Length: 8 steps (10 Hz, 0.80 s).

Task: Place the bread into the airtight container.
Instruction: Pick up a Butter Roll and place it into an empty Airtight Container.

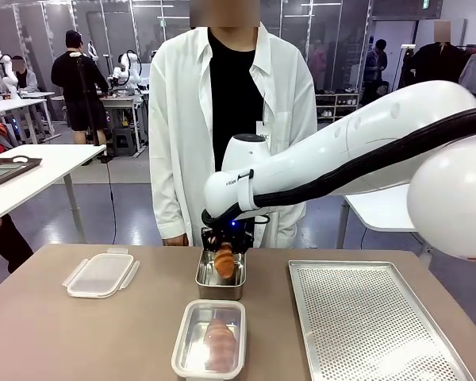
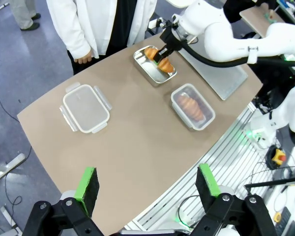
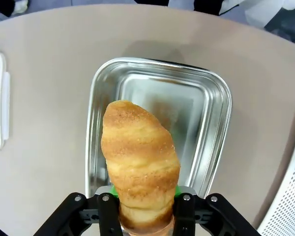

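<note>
My right gripper [image 1: 224,248] is shut on a golden bread roll [image 1: 224,261], holding it just above a small steel pan [image 1: 220,290] at the table's far middle. In the right wrist view the roll [image 3: 140,162] stands up between the green pads, and the pan [image 3: 206,128] under it is bare. The clear airtight container [image 1: 182,349] sits nearer me with its lid on, with another roll [image 1: 219,341] lying in it. My left gripper [image 2: 147,184] hangs open high above the table's near edge, far from the container [image 2: 174,101] and the held roll [image 2: 166,65].
Another clear lid [image 1: 101,275] lies flat at the left of the table. A large perforated metal tray [image 1: 365,317] covers the right side. A person in a white coat [image 1: 230,119] stands at the far edge right behind the steel pan.
</note>
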Tool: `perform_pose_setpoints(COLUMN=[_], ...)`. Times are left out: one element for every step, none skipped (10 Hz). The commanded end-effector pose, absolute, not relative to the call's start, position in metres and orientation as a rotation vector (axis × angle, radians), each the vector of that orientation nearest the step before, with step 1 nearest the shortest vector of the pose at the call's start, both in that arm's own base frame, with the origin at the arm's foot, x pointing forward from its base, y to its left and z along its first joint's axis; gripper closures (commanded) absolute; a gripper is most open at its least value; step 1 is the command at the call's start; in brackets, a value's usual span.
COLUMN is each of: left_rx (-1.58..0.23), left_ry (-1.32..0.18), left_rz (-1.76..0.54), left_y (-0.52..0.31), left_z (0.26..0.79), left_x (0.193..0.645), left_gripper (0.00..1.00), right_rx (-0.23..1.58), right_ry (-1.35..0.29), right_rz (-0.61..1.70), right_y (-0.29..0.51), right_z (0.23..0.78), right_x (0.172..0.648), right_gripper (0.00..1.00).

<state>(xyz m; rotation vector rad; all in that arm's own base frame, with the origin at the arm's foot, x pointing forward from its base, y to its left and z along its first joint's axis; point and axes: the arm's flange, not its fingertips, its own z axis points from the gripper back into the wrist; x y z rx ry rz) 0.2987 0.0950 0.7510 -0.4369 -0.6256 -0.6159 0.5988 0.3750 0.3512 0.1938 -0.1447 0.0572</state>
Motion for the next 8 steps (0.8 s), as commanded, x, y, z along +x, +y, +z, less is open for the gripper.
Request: perform_pose_setpoints(left_rx=[-0.439,-0.439,-0.439,-0.439,-0.439,-0.439,-0.439,-0.439], left_ry=[-0.626,-0.626,-0.626,-0.626,-0.626,-0.626,-0.626,-0.626], left_rz=[-0.636,-0.636,-0.636,-0.636,-0.636,-0.636,-0.636,-0.636], left_y=[0.0956,0.0956,0.0956,0.0956,0.0956,0.0956,0.0956,0.0956], left_z=[0.7518,0.7518,0.7518,0.7518,0.7518,0.7518,0.7518,0.7518], left_x=[0.2982,0.2982,0.2982,0.2982,0.2982,0.2982,0.2982,0.2982], left_gripper=[0.00,0.00,0.00,0.00,0.00,0.00,0.00,0.00], right_rx=[0.171,0.167,0.165,0.160,0.157,0.146,0.151,0.156], right_ry=[-0.155,-0.137,-0.142,-0.138,-0.138,-0.138,-0.140,-0.139], right_rz=[0.011,0.003,0.002,0.000,-0.003,-0.005,-0.003,0.002], right_y=[0.3845,0.3845,0.3850,0.3850,0.3844,0.3829,0.3821,0.3813], right_z=[0.3445,0.3400,0.3397,0.3403,0.3402,0.3411,0.3424,0.3442], right_x=[0.6076,0.6099,0.6098,0.6085,0.6085,0.6093,0.6098,0.6099], right_gripper=[0.46,0.26,0.05,0.00,0.00,0.00,0.00,0.00])
